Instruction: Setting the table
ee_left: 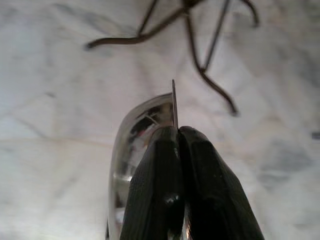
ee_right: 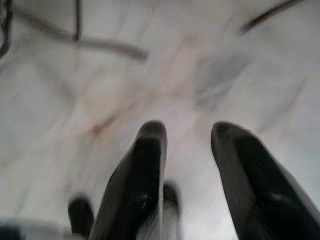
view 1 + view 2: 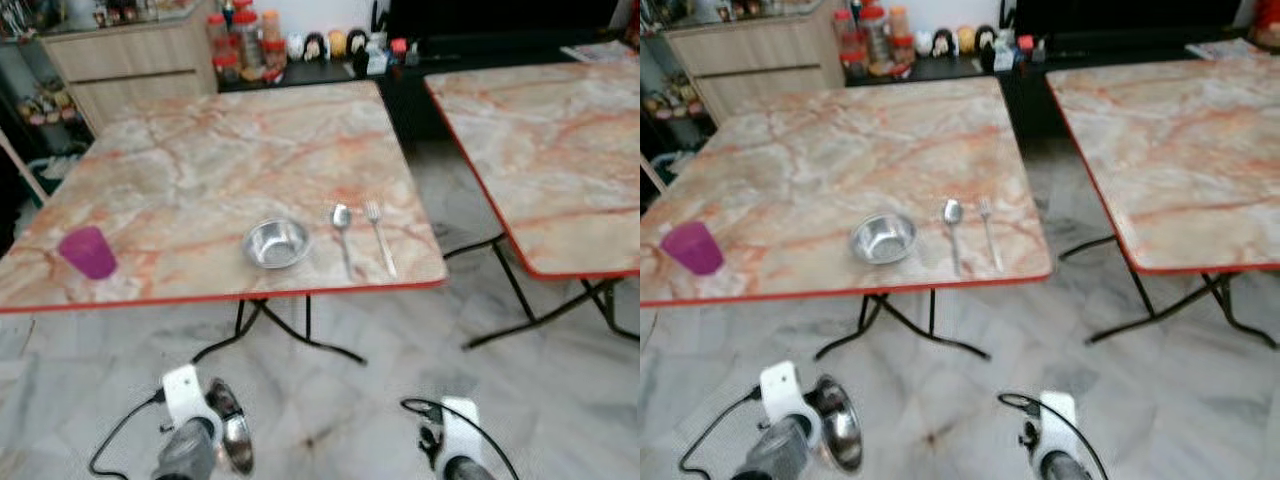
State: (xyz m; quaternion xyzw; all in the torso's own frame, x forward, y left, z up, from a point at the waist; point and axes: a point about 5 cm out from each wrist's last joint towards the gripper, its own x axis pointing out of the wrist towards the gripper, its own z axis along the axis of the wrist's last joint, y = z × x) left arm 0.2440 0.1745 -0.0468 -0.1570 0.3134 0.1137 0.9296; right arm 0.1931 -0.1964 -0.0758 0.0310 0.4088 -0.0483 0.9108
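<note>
Right now my left hand (image 1: 177, 131) grips a second steel bowl (image 3: 232, 428) by its rim, low at seven o'clock, short of the tabletop (image 3: 200, 170). My right hand (image 2: 186, 135) hangs open. Next, I'd lift the bowl onto the tabletop, probably near the cup (image 3: 88, 252), well clear of the first bowl (image 3: 276, 243), spoon (image 3: 342, 232) and fork (image 3: 379, 236).

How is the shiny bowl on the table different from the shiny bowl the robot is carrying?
The bowl on the table sits flat and upright beside the spoon; the carried bowl hangs tipped on its side above the floor. Nothing touches the table one, while the left end effector pinches the other's rim. Both are round, shiny metal.
</note>
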